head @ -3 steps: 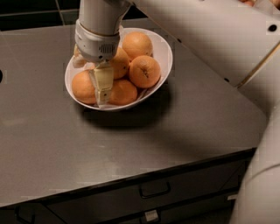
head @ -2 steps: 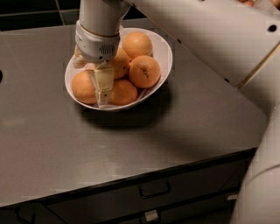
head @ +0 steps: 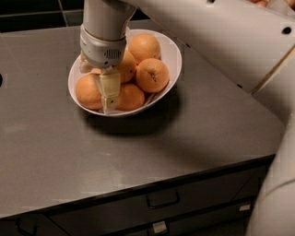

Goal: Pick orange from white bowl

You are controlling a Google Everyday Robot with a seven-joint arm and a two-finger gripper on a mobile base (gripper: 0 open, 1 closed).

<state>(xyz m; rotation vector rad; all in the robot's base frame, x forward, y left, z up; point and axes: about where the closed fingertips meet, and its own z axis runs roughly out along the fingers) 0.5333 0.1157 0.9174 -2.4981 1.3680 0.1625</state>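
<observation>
The white bowl (head: 171, 55) stands on the grey counter, left of centre towards the back. It holds several oranges: one at the back (head: 144, 47), one on the right (head: 151, 75), one at the front left (head: 87, 92), one at the front (head: 131, 97). My gripper (head: 105, 87) hangs straight down from the white wrist into the left half of the bowl, among the oranges, between the front left one and the front one. The wrist hides the bowl's back left part and whatever lies under it.
The grey counter (head: 193, 138) spreads around the bowl, with its front edge above dark drawers with handles (head: 162, 201). My white arm (head: 221, 41) crosses the upper right of the view. A dark tiled wall (head: 32, 14) runs behind the counter.
</observation>
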